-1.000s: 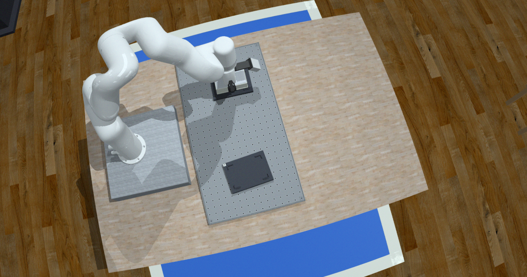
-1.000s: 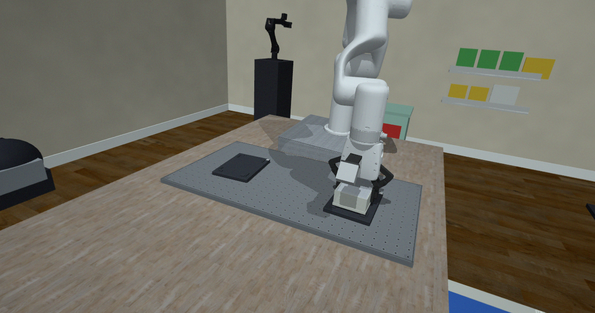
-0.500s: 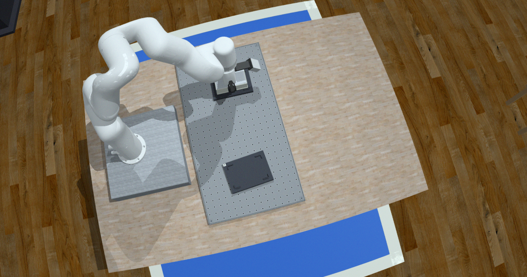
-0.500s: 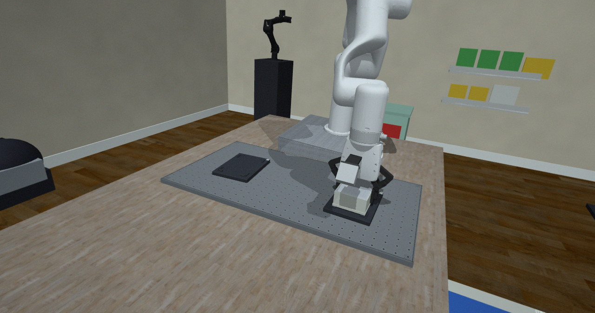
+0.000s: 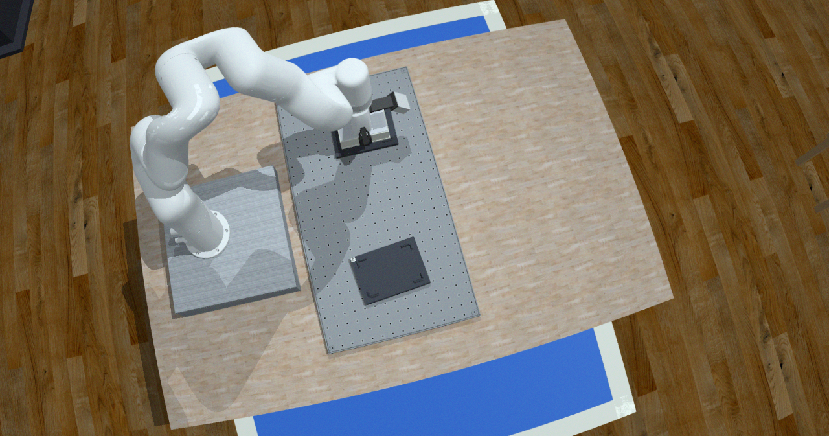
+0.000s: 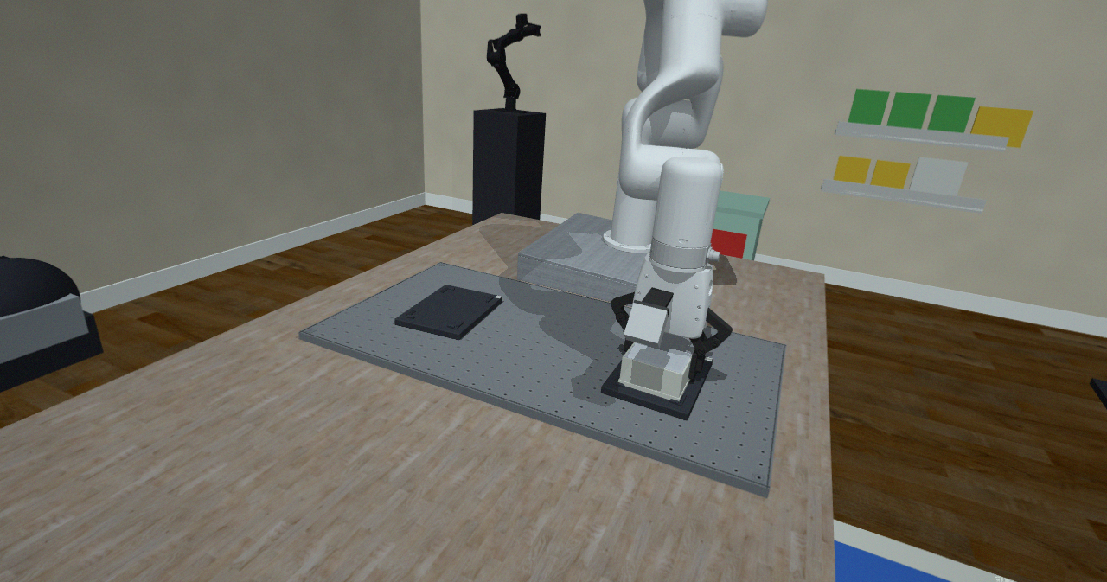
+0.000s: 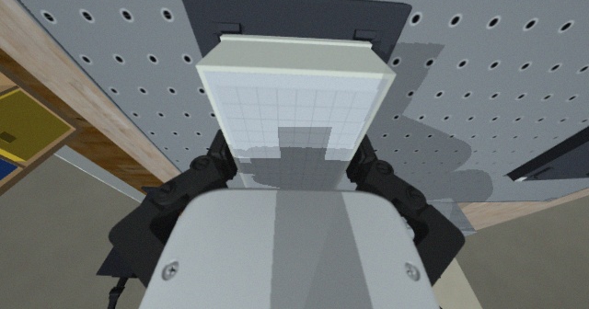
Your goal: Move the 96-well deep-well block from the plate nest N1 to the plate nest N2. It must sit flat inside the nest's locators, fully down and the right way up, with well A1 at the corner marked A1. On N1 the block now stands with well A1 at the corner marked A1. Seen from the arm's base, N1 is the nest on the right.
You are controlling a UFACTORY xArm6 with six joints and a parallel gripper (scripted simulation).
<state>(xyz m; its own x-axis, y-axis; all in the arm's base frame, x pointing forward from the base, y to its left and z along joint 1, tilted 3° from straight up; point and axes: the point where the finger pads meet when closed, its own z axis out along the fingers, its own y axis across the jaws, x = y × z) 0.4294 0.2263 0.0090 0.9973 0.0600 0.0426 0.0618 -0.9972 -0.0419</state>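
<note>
The white deep-well block point(image 7: 294, 107) stands upright on the dark nest N2 point(image 7: 294, 10), the nest on the left seen from the arm's base. It also shows in the overhead view point(image 5: 374, 126) and in the side view point(image 6: 657, 369). Two of the nest's locators show just behind its far edge. My gripper point(image 7: 293, 129) is straight above the block and open. Its black fingers stand close at the block's two sides, low down. I cannot tell which corner holds well A1. The nest N1 point(image 5: 389, 269) is bare, with a small white label at one corner.
Both nests sit on a grey perforated board point(image 5: 376, 213) on the wooden table. The arm's base stands on a grey block point(image 5: 232, 241) beside the board. The bare nest N1 also shows in the side view point(image 6: 449, 310).
</note>
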